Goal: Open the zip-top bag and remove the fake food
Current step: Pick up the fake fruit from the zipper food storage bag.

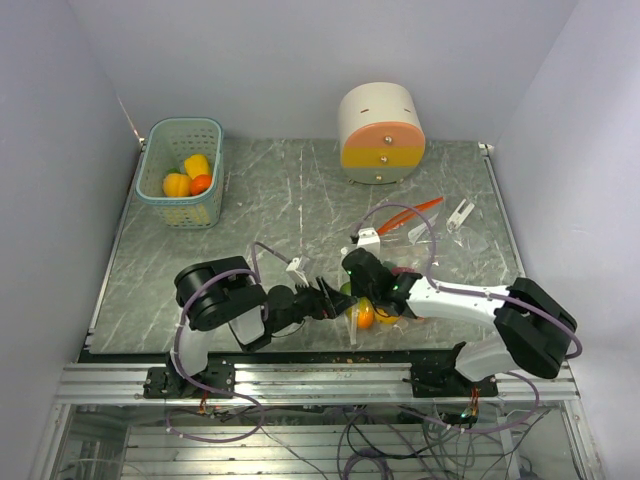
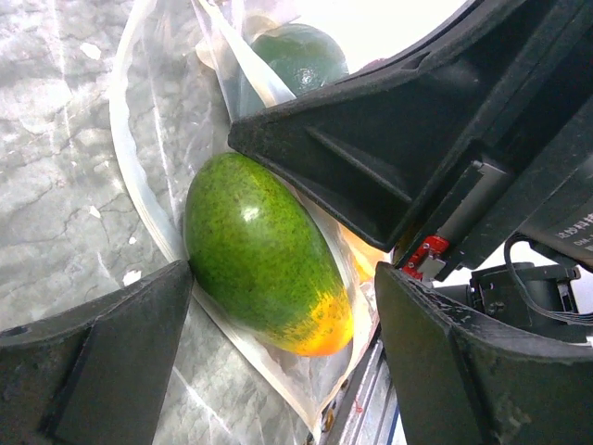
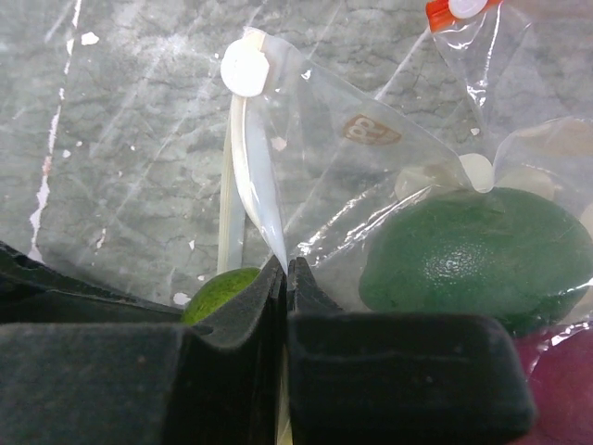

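Observation:
A clear zip-top bag (image 2: 157, 199) lies at the table's near edge and holds fake food. A green mango with a yellow-orange end (image 2: 259, 255) is inside it, with a dark green avocado (image 3: 473, 250) beside it. My left gripper (image 2: 283, 362) is open, its fingers on either side of the mango through the bag; the left finger touches it. My right gripper (image 3: 287, 271) is shut on the bag's white zip edge (image 3: 255, 176), just above the mango (image 3: 218, 292). In the top view both grippers meet over the bag (image 1: 380, 305).
A teal basket (image 1: 190, 212) at the back left holds yellow and orange fake food (image 1: 187, 178). A cream-and-orange round container (image 1: 380, 133) stands at the back. Another clear bag with an orange slider (image 1: 425, 206) lies behind the right arm. The metal table rail (image 2: 371, 408) is close.

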`<state>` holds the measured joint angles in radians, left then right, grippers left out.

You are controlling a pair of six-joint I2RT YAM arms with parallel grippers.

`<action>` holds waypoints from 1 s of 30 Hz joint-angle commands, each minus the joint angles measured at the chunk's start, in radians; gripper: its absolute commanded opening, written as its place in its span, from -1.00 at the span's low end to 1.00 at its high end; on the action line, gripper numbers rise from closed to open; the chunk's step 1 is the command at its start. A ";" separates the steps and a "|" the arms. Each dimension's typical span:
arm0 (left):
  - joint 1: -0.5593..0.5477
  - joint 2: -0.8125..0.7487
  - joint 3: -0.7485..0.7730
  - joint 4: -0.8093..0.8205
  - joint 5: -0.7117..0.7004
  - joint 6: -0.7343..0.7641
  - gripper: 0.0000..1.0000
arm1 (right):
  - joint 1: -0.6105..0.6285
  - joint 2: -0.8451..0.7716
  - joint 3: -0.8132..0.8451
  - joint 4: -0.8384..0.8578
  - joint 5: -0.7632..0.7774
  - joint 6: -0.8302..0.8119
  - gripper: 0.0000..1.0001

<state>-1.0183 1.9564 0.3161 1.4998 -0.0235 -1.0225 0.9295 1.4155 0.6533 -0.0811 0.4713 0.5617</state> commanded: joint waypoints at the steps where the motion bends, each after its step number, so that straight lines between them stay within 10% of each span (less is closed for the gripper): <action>1: 0.000 0.075 0.013 0.218 -0.060 -0.015 0.85 | 0.010 -0.033 -0.035 0.053 -0.091 0.021 -1.00; 19: -0.007 0.103 0.011 0.227 -0.115 -0.022 0.75 | 0.009 -0.081 -0.073 0.096 -0.184 0.014 -1.00; 24: -0.007 0.059 -0.029 0.227 -0.142 0.011 0.75 | -0.007 -0.165 -0.032 0.025 -0.117 -0.004 -0.77; 30: -0.007 0.034 -0.040 0.227 -0.123 0.032 0.62 | -0.016 -0.222 -0.019 0.006 -0.113 -0.003 -0.01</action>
<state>-1.0340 1.9659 0.3195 1.5047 -0.1059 -1.0260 0.9173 1.2221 0.6006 -0.0360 0.3382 0.5629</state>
